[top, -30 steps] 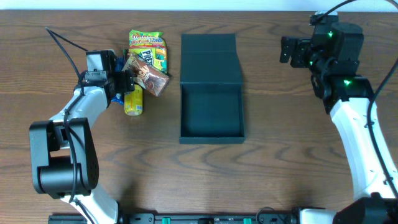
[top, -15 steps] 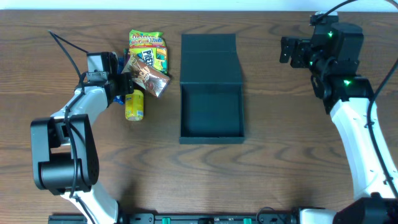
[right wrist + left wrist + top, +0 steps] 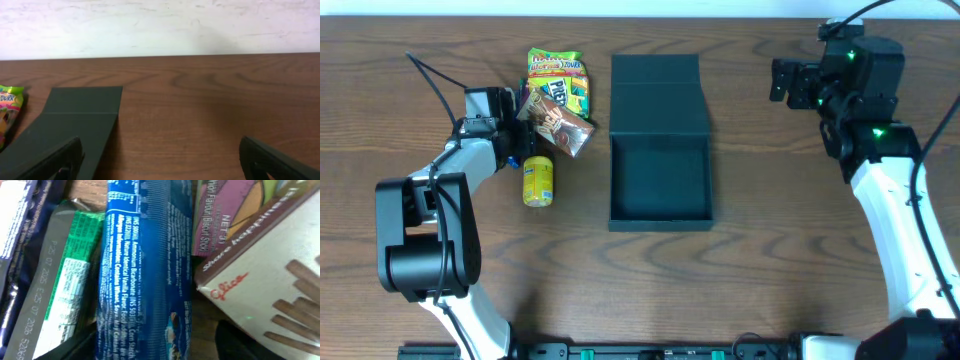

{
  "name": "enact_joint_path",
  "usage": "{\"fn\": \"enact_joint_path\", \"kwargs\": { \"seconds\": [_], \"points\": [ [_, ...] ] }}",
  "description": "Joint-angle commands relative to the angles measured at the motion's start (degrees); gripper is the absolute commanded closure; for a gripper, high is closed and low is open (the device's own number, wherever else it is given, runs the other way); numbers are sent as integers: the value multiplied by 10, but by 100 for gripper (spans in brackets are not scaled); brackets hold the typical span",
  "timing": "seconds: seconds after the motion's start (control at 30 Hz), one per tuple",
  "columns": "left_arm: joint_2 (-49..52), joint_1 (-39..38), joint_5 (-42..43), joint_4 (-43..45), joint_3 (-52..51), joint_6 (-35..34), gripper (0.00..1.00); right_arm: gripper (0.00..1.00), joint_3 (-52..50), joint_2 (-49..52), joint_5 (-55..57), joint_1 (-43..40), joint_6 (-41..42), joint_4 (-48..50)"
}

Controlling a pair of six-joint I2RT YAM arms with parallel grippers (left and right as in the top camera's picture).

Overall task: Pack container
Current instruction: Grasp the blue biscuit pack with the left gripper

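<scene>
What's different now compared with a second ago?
The left gripper edged further into the snack pile, and the yellow tube slid toward the near edge. Nothing looks lifted. The container, the rest of the pile and the right gripper stayed put.
</scene>
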Motion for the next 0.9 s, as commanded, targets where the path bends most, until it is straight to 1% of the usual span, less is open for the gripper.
{"fn": "enact_joint_path", "kwargs": {
  "seconds": [0.0, 0.17, 0.27, 0.4, 0.57, 0.73, 0.87],
  "points": [
    [10, 2, 7, 2, 5, -2, 34, 1, 3, 0, -2, 0, 10, -1],
    [10, 2, 7, 2, 9, -28, 37, 1, 3, 0, -2, 0, 10, 0],
    [10, 2, 7, 2, 16, -30, 43, 1, 3, 0, -2, 0, 10, 0],
    [10, 1, 7, 1, 27, -38, 49, 1, 3, 0, -2, 0, 10, -1],
    [10, 1, 7, -5, 44, -47, 50, 1, 3, 0, -2, 0, 10, -1],
    [8, 1, 7, -15, 63, -47, 57, 1, 3, 0, -2, 0, 10, 0],
    [8, 1, 7, -21, 69, -47, 59, 1, 3, 0, -2, 0, 10, -1]
  ]
}}
